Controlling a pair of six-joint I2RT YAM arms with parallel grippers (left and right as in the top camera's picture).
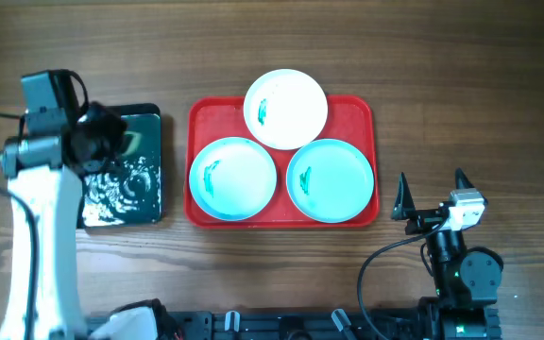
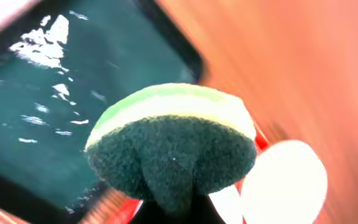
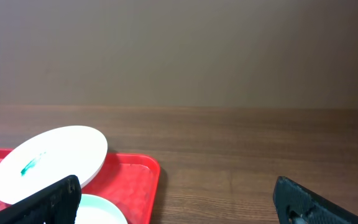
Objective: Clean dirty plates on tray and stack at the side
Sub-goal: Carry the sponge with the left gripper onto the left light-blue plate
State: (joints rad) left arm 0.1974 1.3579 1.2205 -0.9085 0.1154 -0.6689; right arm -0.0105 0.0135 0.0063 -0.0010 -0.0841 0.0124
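Observation:
The red tray (image 1: 348, 111) holds three plates. A white plate (image 1: 286, 109) leans at the back on two pale turquoise plates, one left (image 1: 232, 178) and one right (image 1: 330, 179). Each has a small green smear. My left gripper (image 1: 102, 142) hovers over the black tray (image 1: 144, 194), shut on a round sponge (image 2: 173, 146) with a dark green scrub face and yellow-green layers. My right gripper (image 1: 433, 189) is open and empty, right of the red tray. The right wrist view shows the white plate (image 3: 48, 162) and the red tray's corner (image 3: 138, 180).
The black tray holds water that glints (image 2: 42, 43). Bare wooden table (image 1: 480, 85) lies right of and behind the red tray. The arm bases stand at the front edge.

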